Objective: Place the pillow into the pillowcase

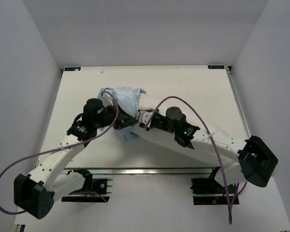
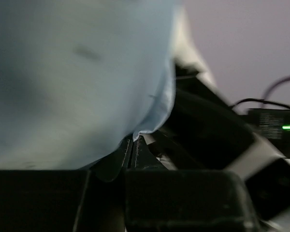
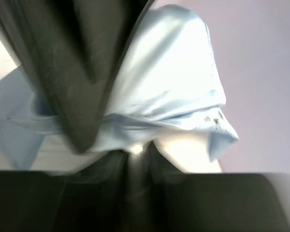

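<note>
The light-blue pillowcase [image 1: 123, 98] is bunched over the white pillow [image 1: 148, 102], which sticks out on its right at mid-table. A loose flap of the pillowcase hangs near my grippers. My left gripper [image 1: 117, 123] sits at the bundle's near edge. Its fingertips [image 2: 132, 151] are pressed together, shut on the hem of the pillowcase [image 2: 77, 77]. Just to the right of it, my right gripper [image 1: 143, 121] meets the same edge. In the blurred right wrist view its jaws [image 3: 136, 162] stand nearly together on a fold of the pillowcase [image 3: 169, 82], with bare pillow [image 3: 186, 147] beside them.
The white table [image 1: 193, 92] ends in a metal rail [image 1: 150, 170] at its near edge. Purple cables [image 1: 193, 111] loop over both arms. The right arm's body with a green light [image 2: 275, 126] lies close beside my left gripper. Grey walls surround the table.
</note>
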